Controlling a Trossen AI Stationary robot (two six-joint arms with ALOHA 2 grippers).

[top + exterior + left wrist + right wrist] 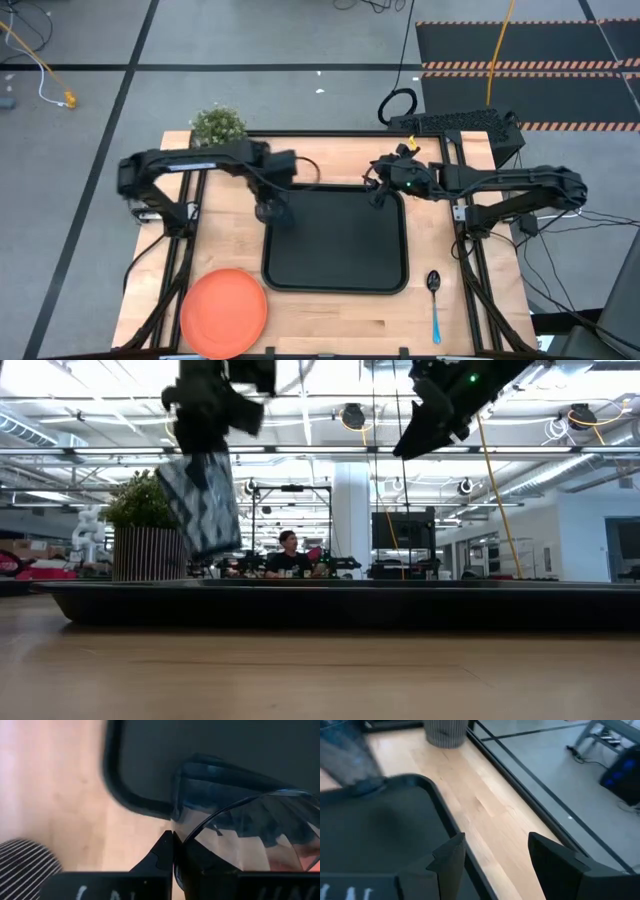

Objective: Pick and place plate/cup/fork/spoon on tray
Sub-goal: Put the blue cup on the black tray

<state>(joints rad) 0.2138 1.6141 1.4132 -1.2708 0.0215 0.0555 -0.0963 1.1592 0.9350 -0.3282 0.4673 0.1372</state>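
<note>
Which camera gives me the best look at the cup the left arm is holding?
The low view: the cup hangs in the left pincer, clear of the tray. The left wrist view shows only its rim against the fingers. In the high view the arm hides it; the right wrist view blurs it.

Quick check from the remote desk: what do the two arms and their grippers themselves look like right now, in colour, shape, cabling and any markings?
Both arms are dark, nearly black, built of slim jointed links. The left gripper has flat black fingers on a body with white lettering. The right gripper has broad, wedge-shaped black fingers; a green light glows near its wrist, with black cables and a yellow tag close by.
</note>
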